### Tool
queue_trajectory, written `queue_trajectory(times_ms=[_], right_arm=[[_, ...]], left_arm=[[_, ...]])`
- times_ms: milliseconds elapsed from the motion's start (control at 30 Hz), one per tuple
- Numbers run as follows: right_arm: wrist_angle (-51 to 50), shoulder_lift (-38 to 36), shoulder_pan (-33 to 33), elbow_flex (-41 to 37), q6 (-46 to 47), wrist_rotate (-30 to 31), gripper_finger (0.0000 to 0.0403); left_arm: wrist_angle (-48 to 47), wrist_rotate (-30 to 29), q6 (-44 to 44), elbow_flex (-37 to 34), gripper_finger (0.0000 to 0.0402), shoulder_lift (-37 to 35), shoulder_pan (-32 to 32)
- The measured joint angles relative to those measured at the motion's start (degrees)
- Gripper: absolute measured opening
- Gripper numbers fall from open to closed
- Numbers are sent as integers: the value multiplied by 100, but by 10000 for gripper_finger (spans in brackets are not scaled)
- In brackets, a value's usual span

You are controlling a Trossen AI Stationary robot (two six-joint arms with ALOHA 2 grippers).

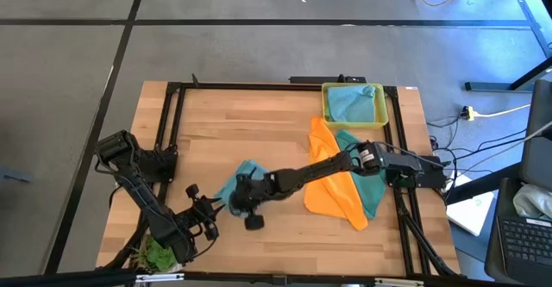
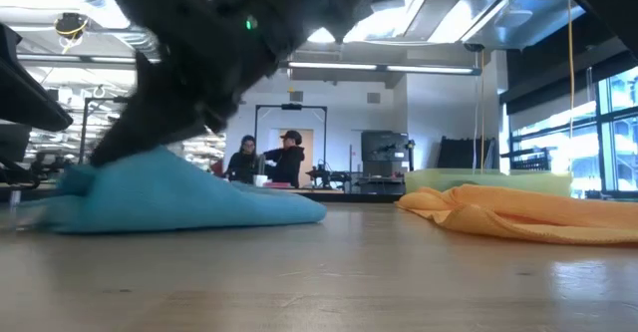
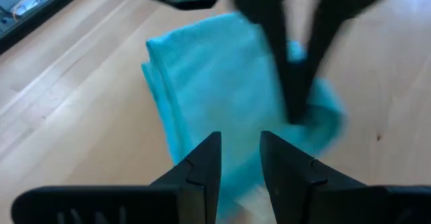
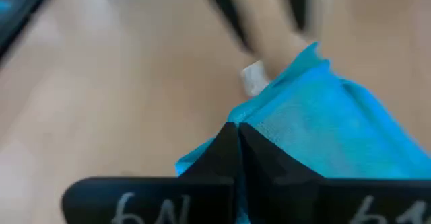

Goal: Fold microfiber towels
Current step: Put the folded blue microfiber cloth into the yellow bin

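The right gripper (image 4: 237, 140) has its jaws clenched on an edge of the light blue towel (image 1: 241, 184), which lies bunched near the front middle of the wooden surface (image 1: 241, 132). The left gripper (image 3: 239, 160) waits just beside it, jaws partly apart and grasping nothing. The pinch looks thin – a lift could slip a layer free and undo the fold. Bare wood lies left and behind; the orange towel (image 1: 332, 188) and teal towel (image 1: 366, 184) crowd the right.

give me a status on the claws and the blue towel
Right claw shut on light blue towel at table centre. Left claw part open, empty, close beside it. Orange towel lies apart; nothing blocking.
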Motion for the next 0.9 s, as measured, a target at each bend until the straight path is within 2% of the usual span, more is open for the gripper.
queue_trajectory(times_ms=[100,267,367,500,733,833,900], right_arm=[[113,0,196,1,-400,-14,10],[106,82,372,10,-552,-25,31],[147,238,378,1,-480,-517,49],[201,361,378,1,-185,-1083,92],[162,73,375,49,71,-1107,189],[2,-198,347,91,80,-1153,219],[-431,-361,330,91,131,-975,231]], left_arm=[[5,47,-5,-2,96,0,1],[56,68,-11,-2,96,4,20],[163,63,2,-12,96,6,44],[458,38,8,-165,96,9,136],[1905,131,643,-729,96,11,341],[2327,172,898,-844,96,11,396],[2370,243,960,-852,96,11,399]])
